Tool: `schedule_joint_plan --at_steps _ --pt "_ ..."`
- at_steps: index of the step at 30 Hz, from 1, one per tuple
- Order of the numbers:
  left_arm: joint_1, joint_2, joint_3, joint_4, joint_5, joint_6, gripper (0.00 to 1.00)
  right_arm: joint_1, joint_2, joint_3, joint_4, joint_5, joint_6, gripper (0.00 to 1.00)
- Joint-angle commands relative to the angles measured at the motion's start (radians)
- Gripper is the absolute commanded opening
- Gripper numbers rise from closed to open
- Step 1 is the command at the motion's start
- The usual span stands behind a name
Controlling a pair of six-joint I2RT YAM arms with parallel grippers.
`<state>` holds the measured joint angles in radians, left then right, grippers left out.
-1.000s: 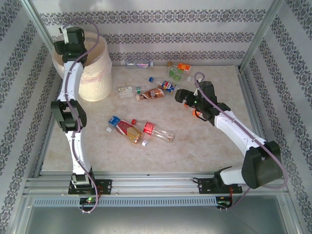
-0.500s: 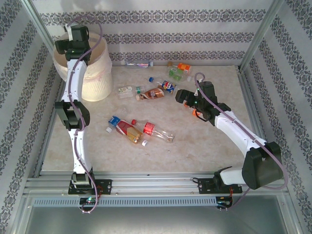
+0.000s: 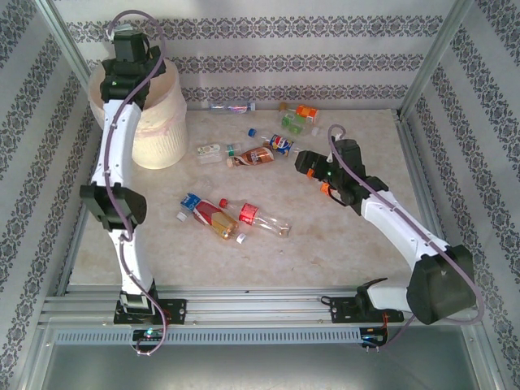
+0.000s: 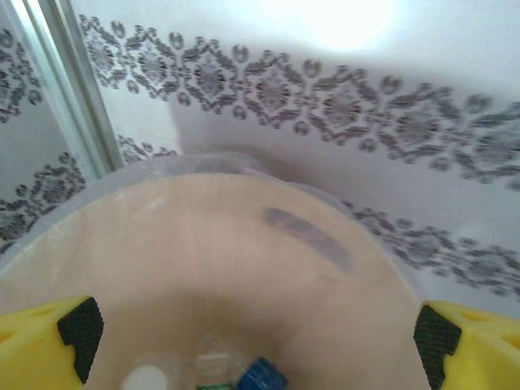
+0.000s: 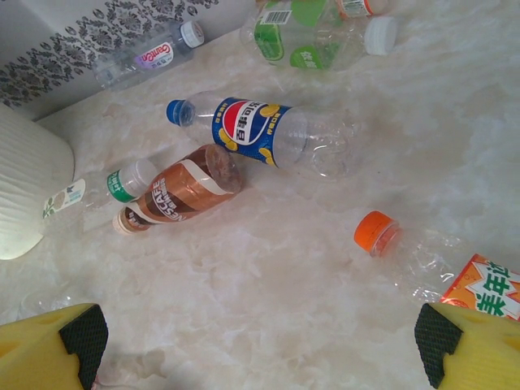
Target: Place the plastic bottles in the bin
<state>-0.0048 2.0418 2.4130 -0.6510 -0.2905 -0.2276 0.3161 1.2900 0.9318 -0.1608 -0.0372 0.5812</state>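
Observation:
The cream-white bin [image 3: 162,122] stands at the far left of the table. My left gripper [image 3: 128,81] hangs over its mouth, open and empty [image 4: 256,341]. Inside the bin [image 4: 244,244] lie plastic bottles, one with a blue cap [image 4: 262,375] and one with a white cap [image 4: 142,380]. My right gripper [image 3: 307,162] is open [image 5: 256,341] well above bare table. Beyond it lie a blue-labelled bottle [image 5: 260,130] and a brown bottle [image 5: 183,191]. An orange-capped bottle [image 5: 406,248] lies by its right finger.
More bottles lie scattered: a green-labelled one [image 5: 313,32], a clear one along the back wall [image 3: 231,106], a white-labelled one [image 3: 210,151] near the bin, and two red-labelled ones [image 3: 213,213] [image 3: 260,219] mid-table. Metal frame posts and patterned walls enclose the table.
My left arm has swung right and further back over the bin's mouth. My right gripper has edged slightly right. The bottles on the table have not moved.

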Motion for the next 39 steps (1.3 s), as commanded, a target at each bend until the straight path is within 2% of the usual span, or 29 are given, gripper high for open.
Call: schedule_joint_plan --at_steps 1,10,17,25,36,39 --pt "-0.036 -0.09 -0.089 0.052 0.099 -0.065 1.0 -0.004 -0.04 -0.029 0.055 0.034 0.01 0.98" --pt "-0.13 -0.305 -0.423 0.169 0.225 -0.137 1.0 -0.005 -0.076 -0.086 0.075 0.112 -0.04 0.98" --pt "-0.149 -0.444 -0.64 0.202 0.354 -0.241 1.0 -0.021 -0.049 -0.076 0.022 0.113 -0.251 0.98" --pt "-0.149 -0.566 -0.781 0.224 0.32 -0.251 1.0 -0.056 0.071 0.025 -0.158 0.115 -0.511 0.98" --pt "-0.149 -0.648 -0.875 0.192 0.301 -0.273 1.0 -0.202 0.21 0.094 -0.334 -0.032 -0.722 0.98" --pt "-0.149 -0.66 -0.878 0.178 0.28 -0.269 1.0 -0.234 0.271 0.125 -0.378 -0.002 -0.778 0.98"
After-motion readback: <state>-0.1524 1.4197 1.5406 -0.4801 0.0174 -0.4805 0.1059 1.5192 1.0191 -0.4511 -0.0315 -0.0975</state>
